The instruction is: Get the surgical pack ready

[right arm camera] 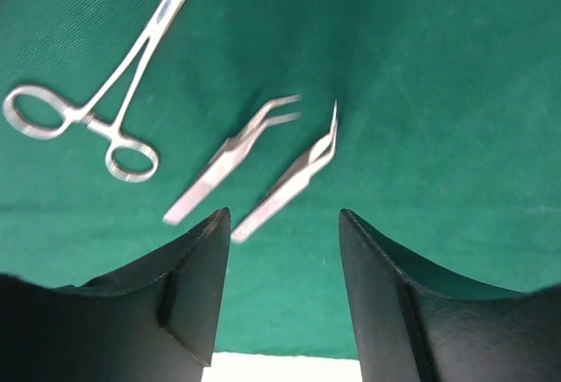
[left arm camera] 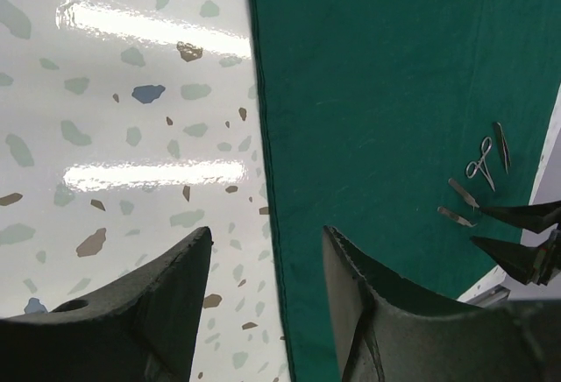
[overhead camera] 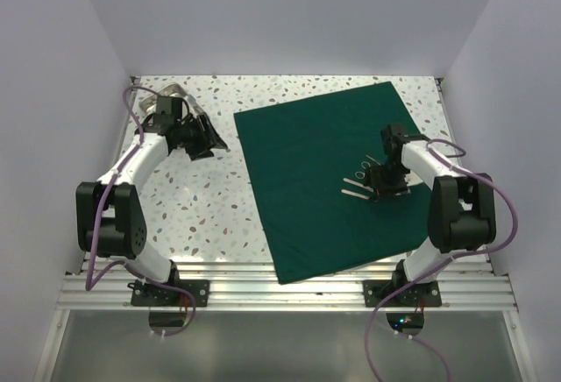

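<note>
The surgical pack is a dark green drape (overhead camera: 324,180) spread flat on the speckled table, also seen in the left wrist view (left arm camera: 377,93) and the right wrist view (right arm camera: 421,93). On its right half lie ring-handled forceps (right arm camera: 96,110) and two tweezers (right arm camera: 230,156) (right arm camera: 294,176). My right gripper (overhead camera: 386,191) (right arm camera: 285,215) hovers just short of the tweezers' handle ends. It is open with nothing between its fingers. My left gripper (overhead camera: 217,147) (left arm camera: 267,233) is open and empty above the bare table left of the drape.
A shiny steel tray (overhead camera: 171,95) sits at the back left corner, partly hidden by the left arm. White walls enclose the table on three sides. Bare speckled tabletop (overhead camera: 202,207) lies left of the drape. The near drape edge shows in the right wrist view.
</note>
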Available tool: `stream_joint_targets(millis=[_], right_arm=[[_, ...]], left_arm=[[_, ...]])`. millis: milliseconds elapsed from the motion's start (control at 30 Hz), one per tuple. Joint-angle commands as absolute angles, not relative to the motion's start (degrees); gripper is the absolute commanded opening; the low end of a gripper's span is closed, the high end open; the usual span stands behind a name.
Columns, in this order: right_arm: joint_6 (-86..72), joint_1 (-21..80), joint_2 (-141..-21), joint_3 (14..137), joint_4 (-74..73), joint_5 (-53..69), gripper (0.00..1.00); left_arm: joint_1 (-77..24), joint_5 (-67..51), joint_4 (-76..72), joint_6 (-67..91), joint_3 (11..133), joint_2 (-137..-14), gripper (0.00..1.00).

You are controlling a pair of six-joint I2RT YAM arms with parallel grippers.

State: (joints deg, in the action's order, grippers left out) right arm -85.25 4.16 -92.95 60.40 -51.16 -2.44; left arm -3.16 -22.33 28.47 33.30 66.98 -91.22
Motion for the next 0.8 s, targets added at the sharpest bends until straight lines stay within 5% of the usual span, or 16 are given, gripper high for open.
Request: stream_joint_targets(millis=[0,400,767], right_arm=[[-87.5,4.6,-95.4,62.3,-49.8,-6.0,0.54],[-88.2,4.7,-98.1,61.3,-48.8,-6.3,0.38],[-88.1,4.9,-99.1,60.1,-48.6,-6.8,0.35]], left_arm=[[-3.7,-23.2,25.8,31.4,67.9,-88.6,0.57],[-4.2,-24.5,27.0,30.1,66.6,-88.2,0.57],[-4.8,-25.6,27.4,30.2,67.1,-88.2,0.57]])
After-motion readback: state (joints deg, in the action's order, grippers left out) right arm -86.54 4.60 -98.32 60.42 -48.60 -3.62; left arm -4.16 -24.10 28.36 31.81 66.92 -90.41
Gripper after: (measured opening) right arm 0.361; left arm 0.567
